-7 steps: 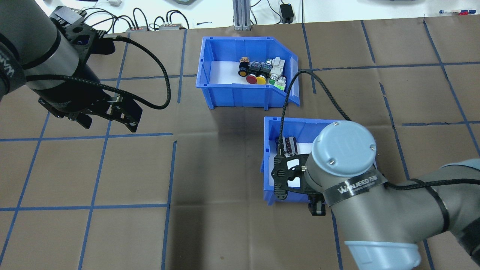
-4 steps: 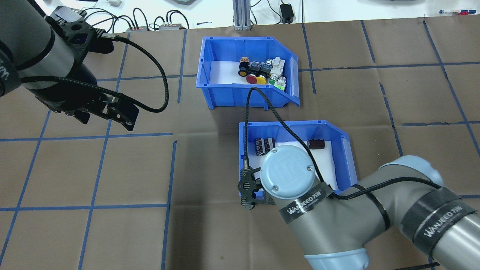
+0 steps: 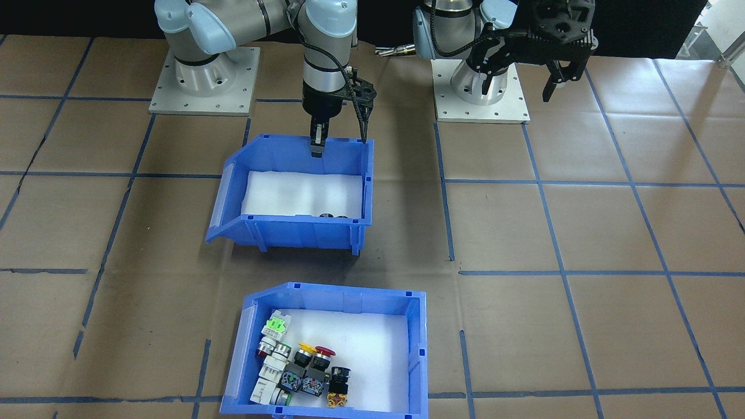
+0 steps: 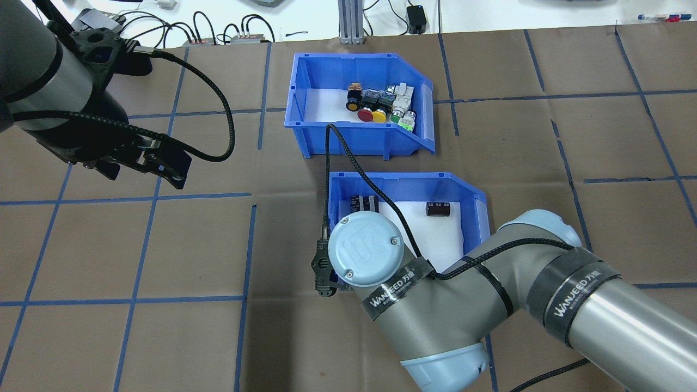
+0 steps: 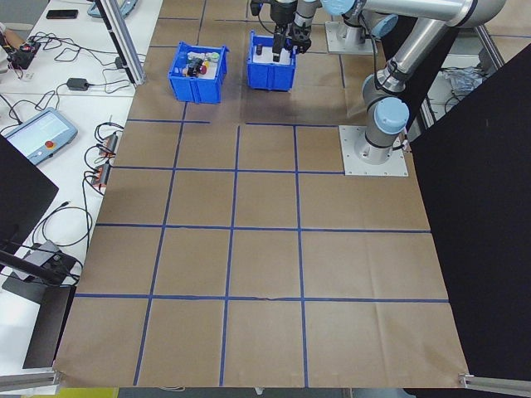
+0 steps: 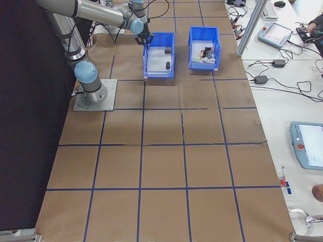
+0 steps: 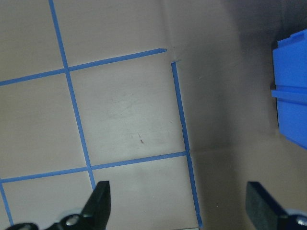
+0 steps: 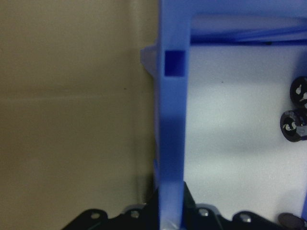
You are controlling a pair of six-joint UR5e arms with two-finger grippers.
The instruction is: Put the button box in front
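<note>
Brown paper ruled with blue tape covers the table [image 4: 163, 245], where two blue bins sit near each other, one behind the other as seen from the robot's side. Farther from the robot stands the button box [image 4: 356, 100], flat on the paper, with its red, yellow, green and white switches [image 4: 381, 103] bunched toward the sloped end of its white liner. Nothing touches it.

Nearer the robot sits the second bin [image 4: 403, 218], holding only a few dark cylindrical parts [image 4: 437, 209]. The right gripper [image 3: 317, 145] has its fingers clamped on that bin's near wall; the wrist view shows the blue wall [image 8: 171, 120] running straight up between the closed jaws, liner and dark parts to one side, bare paper to the other.

The left gripper [image 4: 147, 160] hangs over bare paper off to the robot's left, well apart from both bins, its jaws wide apart and holding nothing; its wrist camera sees only taped paper and the corner of a blue bin.

Judged from this layout, the task is at a late stage. The parts bin occupies the spot in front of the button box, and the right arm is bringing it into line with that box. The button box itself already stands in place at the far position.
</note>
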